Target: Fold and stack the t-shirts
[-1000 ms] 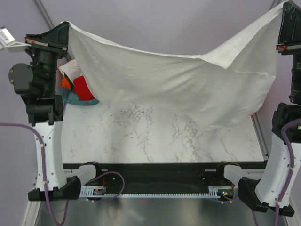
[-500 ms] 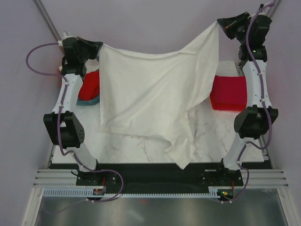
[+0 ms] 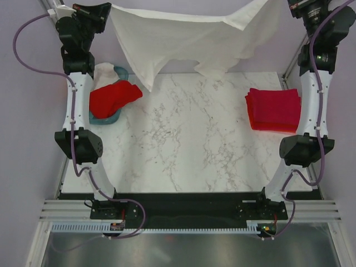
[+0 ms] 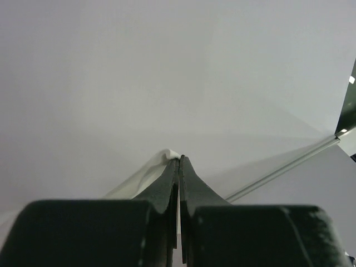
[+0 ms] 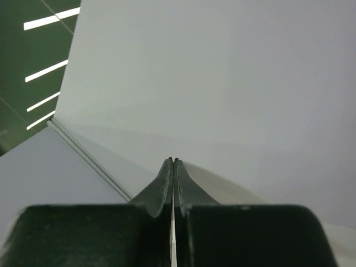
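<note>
Left gripper (image 3: 104, 8) and right gripper (image 3: 293, 4) both pinched shut on top corners of white t-shirt (image 3: 178, 41), hanging high over far edge of table (image 3: 189, 144). Looks light, floppy, sags mid-span; corner or hem grabs probably best.

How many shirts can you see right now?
4: white shirt held up at the back, red shirt and white shirt in the left basket, folded shirt on the right. Others may be hidden.
</note>
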`<state>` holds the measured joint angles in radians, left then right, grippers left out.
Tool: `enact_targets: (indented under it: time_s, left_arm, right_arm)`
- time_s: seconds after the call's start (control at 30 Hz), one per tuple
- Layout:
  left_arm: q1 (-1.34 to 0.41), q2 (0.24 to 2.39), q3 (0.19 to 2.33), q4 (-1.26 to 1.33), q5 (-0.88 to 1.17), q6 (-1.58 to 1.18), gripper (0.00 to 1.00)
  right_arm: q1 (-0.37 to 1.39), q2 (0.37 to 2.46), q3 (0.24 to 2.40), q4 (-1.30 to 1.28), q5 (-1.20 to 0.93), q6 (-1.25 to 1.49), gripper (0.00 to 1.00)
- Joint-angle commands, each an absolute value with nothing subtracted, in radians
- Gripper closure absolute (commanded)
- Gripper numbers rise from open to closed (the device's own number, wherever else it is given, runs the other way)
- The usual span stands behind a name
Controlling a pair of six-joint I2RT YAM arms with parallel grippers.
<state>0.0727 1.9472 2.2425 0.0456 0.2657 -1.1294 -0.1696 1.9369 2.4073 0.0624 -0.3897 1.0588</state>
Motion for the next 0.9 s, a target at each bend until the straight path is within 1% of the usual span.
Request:
enact_targets:
  time_s: [0.0,0.07,0.1,0.13,0.17,0.2,0.27,0.3,0.33,0.5,0.57,0.6,0.7,0.87]
  left_arm:
    - [0.084,1.977,2.209,0.115,0.272,-1.138,0.98]
    - [0.086,1.968,2.121,0.15,0.265,-1.12,0.98]
    - [0.084,1.964,2.093,0.167,0.259,-1.094,0.98]
    - [0.086,1.962,2.038,0.178,0.261,-1.08,0.98]
    - [0.084,1.96,2.007,0.189,0.265,-1.068,0.98]
    - [0.086,1.953,1.976,0.208,0.268,-1.049,0.98]
    - [0.084,1.944,1.873,0.239,0.275,-1.037,0.98]
    - [0.086,1.93,1.837,0.258,0.278,-1.032,0.98]
    - [0.086,1.921,1.771,0.288,0.275,-1.031,0.98]
    - [0.086,1.887,1.639,0.308,0.278,-1.0,0.98]
    - [0.083,1.847,1.545,0.331,0.279,-0.994,0.98]
    - [0.081,1.835,1.47,0.345,0.279,-0.994,0.98]
    - [0.077,1.781,1.364,0.379,0.29,-0.996,0.98]
    - [0.057,1.663,1.106,0.429,0.287,-0.991,0.98]
  right_arm:
    - [-0.178,1.892,2.276,0.201,-0.452,1.083,1.0]
    - [-0.178,1.861,2.171,0.265,-0.478,1.085,1.0]
    - [-0.178,1.82,2.051,0.293,-0.494,1.083,1.0]
    - [-0.178,1.797,1.99,0.325,-0.495,1.077,1.0]
    - [-0.178,1.774,1.935,0.333,-0.5,1.069,1.0]
    - [-0.178,1.737,1.828,0.345,-0.512,1.051,1.0]
    - [-0.179,1.698,1.722,0.354,-0.517,1.036,1.0]
    - [-0.179,1.662,1.624,0.363,-0.517,1.023,1.0]
    - [-0.181,1.646,1.579,0.374,-0.517,1.02,1.0]
    - [-0.189,1.568,1.358,0.329,-0.511,0.988,1.0]
    - [-0.187,1.548,1.295,0.311,-0.496,0.982,1.0]
    - [-0.187,1.531,1.225,0.313,-0.494,0.986,1.0]
    - [-0.187,1.5,1.11,0.284,-0.476,0.983,1.0]
    - [-0.187,1.421,0.971,0.212,-0.442,0.936,1.0]
